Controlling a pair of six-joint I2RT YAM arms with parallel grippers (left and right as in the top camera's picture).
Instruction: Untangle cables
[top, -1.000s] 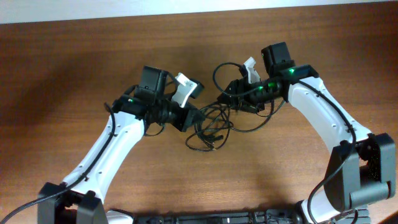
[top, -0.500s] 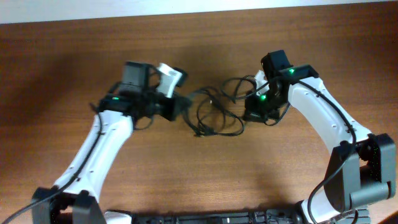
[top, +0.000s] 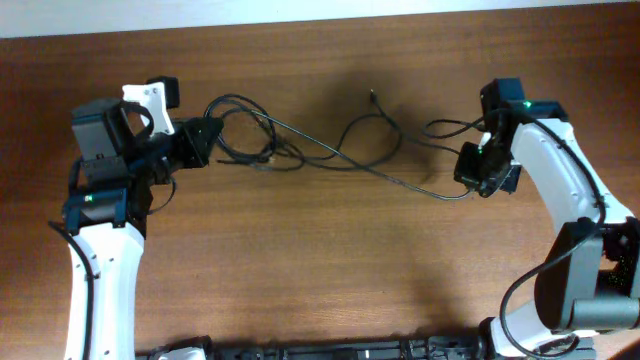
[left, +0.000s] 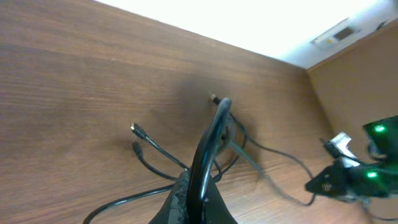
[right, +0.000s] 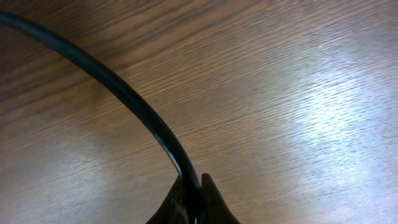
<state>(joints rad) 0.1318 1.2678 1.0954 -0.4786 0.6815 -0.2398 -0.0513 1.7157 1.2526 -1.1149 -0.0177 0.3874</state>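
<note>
The left gripper (top: 203, 137) and right gripper (top: 468, 172), each pinching the cables (top: 330, 157), had pulled far apart, so the tangle looked mostly opened.

Occlusion and crop log: what the three views are not resolving.

In the right wrist view, the bottom edge is cropping the right end effector (right: 194, 200) down to its fingertips (right: 171, 210), and the one strand of the cables (right: 124, 93) in view is running out through the left edge. In the left wrist view, the bottom edge is likewise cutting the left end effector (left: 194, 202). The far cable run is blurring, the right arm (left: 354, 174) is smearing at the right edge, and the plug ends (left: 134, 129) are showing too small to type. In the overhead view, both end effector bodies are hiding their pinch points, and the order of the strand crossings on the left is not resolving.
</note>
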